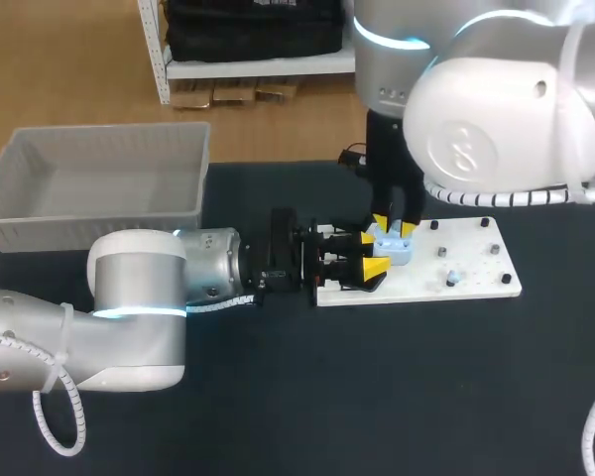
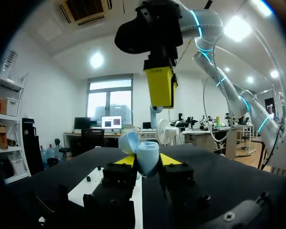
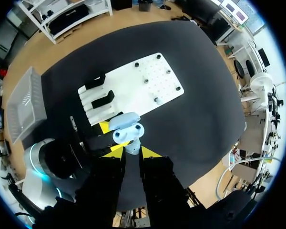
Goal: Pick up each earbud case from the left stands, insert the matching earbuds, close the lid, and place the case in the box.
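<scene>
An open light-blue earbud case (image 1: 394, 250) is held just above the left end of the white board (image 1: 476, 260), with my left gripper (image 1: 369, 264) shut on it from the left. In the left wrist view the case (image 2: 147, 158) sits between the yellow tips with its lid (image 2: 128, 141) swung open. My right gripper (image 1: 395, 226) comes straight down onto the case. In the right wrist view a small pale-blue earbud (image 3: 132, 146) is pinched between the right gripper's (image 3: 132, 150) tips, right above the case (image 3: 127, 131). Another earbud (image 1: 453, 279) lies on the board.
A grey plastic box (image 1: 99, 188) stands at the table's back left. Two black stands (image 3: 101, 90) and several small pegs (image 1: 486, 223) rise from the white board. The dark tabletop (image 1: 397, 397) spreads out in front of the board.
</scene>
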`<state>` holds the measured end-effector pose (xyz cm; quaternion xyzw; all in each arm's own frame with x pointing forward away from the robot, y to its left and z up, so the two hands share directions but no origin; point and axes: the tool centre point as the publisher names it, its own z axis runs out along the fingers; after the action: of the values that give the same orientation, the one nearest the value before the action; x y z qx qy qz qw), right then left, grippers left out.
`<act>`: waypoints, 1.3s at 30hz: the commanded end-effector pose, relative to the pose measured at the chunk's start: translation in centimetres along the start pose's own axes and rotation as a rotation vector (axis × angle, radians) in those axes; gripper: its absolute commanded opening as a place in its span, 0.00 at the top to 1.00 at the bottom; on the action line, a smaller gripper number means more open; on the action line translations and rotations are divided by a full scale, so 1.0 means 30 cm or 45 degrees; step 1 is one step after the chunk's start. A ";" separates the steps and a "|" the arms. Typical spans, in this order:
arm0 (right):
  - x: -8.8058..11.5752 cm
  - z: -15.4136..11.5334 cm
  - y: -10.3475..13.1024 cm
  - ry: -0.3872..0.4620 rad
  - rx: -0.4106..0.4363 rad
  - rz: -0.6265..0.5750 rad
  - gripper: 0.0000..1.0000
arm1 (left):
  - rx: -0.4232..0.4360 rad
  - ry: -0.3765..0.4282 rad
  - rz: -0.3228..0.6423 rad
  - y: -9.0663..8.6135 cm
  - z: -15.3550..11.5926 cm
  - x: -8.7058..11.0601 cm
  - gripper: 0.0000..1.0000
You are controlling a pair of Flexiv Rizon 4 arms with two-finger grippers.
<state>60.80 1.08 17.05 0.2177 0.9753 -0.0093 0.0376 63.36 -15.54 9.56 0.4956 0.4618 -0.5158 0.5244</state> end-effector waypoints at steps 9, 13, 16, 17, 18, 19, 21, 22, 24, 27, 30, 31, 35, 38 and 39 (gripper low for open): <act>-0.011 0.023 -0.001 0.014 0.007 0.016 1.00 | -0.004 -0.002 0.001 -0.002 -0.001 0.001 1.00; -0.013 0.032 0.001 0.014 0.007 0.018 1.00 | -0.004 -0.002 0.001 -0.002 -0.001 0.001 1.00; -0.016 0.036 0.003 0.015 0.004 0.021 1.00 | -0.004 -0.002 0.001 -0.002 -0.001 0.001 1.00; -0.016 0.036 0.003 0.015 0.003 0.022 1.00 | -0.004 -0.002 0.001 -0.002 -0.001 0.001 1.00; -0.016 0.036 0.003 0.014 0.002 0.023 1.00 | -0.004 -0.002 0.001 -0.002 -0.001 0.001 1.00; -0.016 0.036 0.003 0.015 0.001 0.023 1.00 | -0.004 -0.002 0.001 -0.002 -0.001 0.001 1.00; -0.017 0.036 0.003 0.015 0.001 0.024 1.00 | -0.004 -0.002 0.001 -0.002 -0.001 0.001 1.00; -0.017 0.037 0.002 0.016 0.002 0.025 1.00 | -0.004 -0.002 0.001 -0.002 -0.001 0.001 1.00; -0.018 0.039 0.001 0.017 0.000 0.027 1.00 | -0.004 -0.002 0.001 -0.002 -0.001 0.001 1.00; -0.020 0.042 0.000 0.018 -0.001 0.029 1.00 | -0.004 -0.002 0.001 -0.002 -0.001 0.001 1.00; -0.020 0.042 0.000 0.017 -0.006 0.030 1.00 | -0.004 -0.002 0.001 -0.002 -0.001 0.001 1.00; -0.020 0.043 -0.001 0.015 -0.014 0.032 1.00 | -0.004 -0.002 0.001 -0.002 -0.001 0.001 1.00; -0.018 0.041 -0.003 0.004 -0.036 0.035 1.00 | -0.004 -0.002 0.001 -0.002 -0.001 0.001 1.00; -0.017 0.038 -0.004 -0.007 -0.052 0.037 1.00 | -0.004 -0.002 0.001 -0.002 -0.001 0.001 1.00; -0.019 0.036 -0.005 -0.013 -0.059 0.037 1.00 | -0.004 -0.002 0.001 -0.002 -0.001 0.001 1.00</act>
<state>61.88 1.15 16.07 0.2303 0.9723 0.0062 0.0396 63.36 -15.54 9.57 0.4956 0.4618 -0.5158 0.5244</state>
